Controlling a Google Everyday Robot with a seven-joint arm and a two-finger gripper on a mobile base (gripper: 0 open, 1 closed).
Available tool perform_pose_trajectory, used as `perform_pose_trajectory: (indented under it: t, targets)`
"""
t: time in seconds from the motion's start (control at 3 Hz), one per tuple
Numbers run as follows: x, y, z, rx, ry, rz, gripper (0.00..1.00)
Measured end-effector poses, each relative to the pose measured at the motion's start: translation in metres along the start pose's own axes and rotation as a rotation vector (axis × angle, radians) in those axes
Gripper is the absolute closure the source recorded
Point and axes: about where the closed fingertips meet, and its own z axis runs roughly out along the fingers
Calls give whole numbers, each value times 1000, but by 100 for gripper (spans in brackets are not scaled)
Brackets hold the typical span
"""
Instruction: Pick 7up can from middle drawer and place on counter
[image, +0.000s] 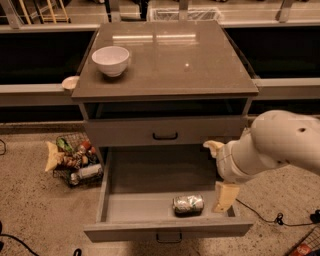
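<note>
The 7up can (188, 204) is seen lying on its side at the near end of the open middle drawer (140, 206). The gripper (219, 172) is held just right of it, jaws wide apart. It should be lowered slowly over the can, then closed gently around the middle.

The 7up can (188, 204) lies in the middle drawer (135, 209), gripper (219, 172) just right.

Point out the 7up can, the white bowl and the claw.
7up can (188, 204): camera view, middle of its side; lying in the middle drawer (142, 209).
white bowl (111, 61): camera view, its outer wall; on the counter (190, 65).
claw (214, 176): camera view, midway between its open fingertips, just right of the can.
</note>
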Motion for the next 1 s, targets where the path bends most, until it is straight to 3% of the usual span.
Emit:
perform_pose_trajectory:
  t: [0.67,1.0]
  targets:
    - [8,-4,116,-18,-132,7,0]
    - [24,-4,173,-61,-217,19,0]
